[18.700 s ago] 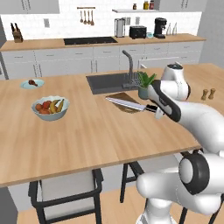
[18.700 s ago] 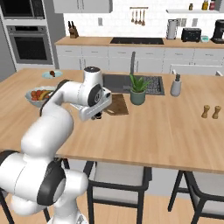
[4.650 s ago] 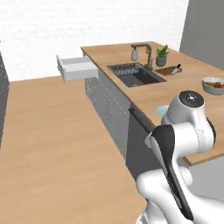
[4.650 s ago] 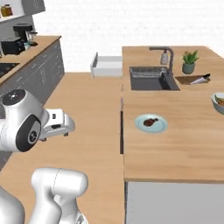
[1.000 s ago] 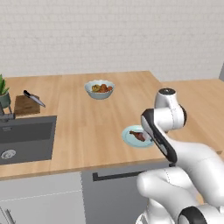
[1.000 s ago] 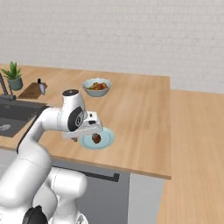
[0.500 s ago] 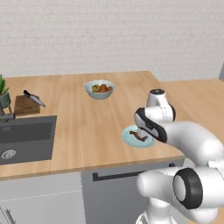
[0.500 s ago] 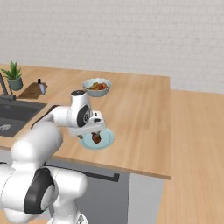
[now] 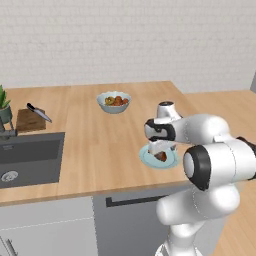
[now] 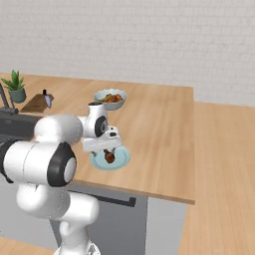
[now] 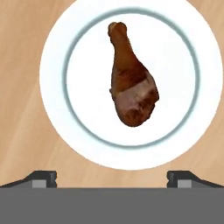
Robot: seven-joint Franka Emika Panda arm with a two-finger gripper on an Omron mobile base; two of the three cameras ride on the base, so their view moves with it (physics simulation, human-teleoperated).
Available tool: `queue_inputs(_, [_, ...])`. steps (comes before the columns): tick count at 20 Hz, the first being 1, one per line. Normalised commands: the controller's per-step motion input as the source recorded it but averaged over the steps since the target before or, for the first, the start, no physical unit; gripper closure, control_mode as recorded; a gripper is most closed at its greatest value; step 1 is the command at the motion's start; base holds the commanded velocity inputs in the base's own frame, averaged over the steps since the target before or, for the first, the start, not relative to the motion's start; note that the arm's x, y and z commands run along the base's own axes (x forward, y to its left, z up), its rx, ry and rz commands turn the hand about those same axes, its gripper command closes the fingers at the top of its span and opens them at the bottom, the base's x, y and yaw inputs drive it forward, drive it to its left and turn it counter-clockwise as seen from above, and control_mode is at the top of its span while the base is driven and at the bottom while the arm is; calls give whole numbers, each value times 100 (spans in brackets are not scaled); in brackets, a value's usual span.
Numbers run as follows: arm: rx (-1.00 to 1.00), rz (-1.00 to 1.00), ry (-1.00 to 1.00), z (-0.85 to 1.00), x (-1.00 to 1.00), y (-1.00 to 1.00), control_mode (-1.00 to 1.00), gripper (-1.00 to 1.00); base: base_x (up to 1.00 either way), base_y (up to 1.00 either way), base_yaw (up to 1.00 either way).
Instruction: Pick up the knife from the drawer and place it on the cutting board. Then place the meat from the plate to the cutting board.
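Below the wide-spread claw (image 11: 112,176) lay the drumstick-shaped meat (image 11: 131,80), centred on the plate (image 11: 57,65), bare rim all round

Light is even and bright in all three views, with no strong source to be told. The wooden surface (image 9: 95,145) shows a flat, matte tone without glare. Shadows are faint: no dark patch lies under the arm beside the plate (image 9: 150,160). Both base views look slightly soft and coarse. In the hand view the plate (image 11: 57,100) and the meat (image 11: 131,87) on it appear sharper, and the plate's white is almost washed out.
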Motion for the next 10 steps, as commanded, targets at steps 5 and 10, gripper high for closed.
queue_inputs(5, [0,0,9,-40,48,0,-100,-100,0,0,0])
queue_inputs(10, [0,0,4,-50,39,0,-100,-100,0,0,0])
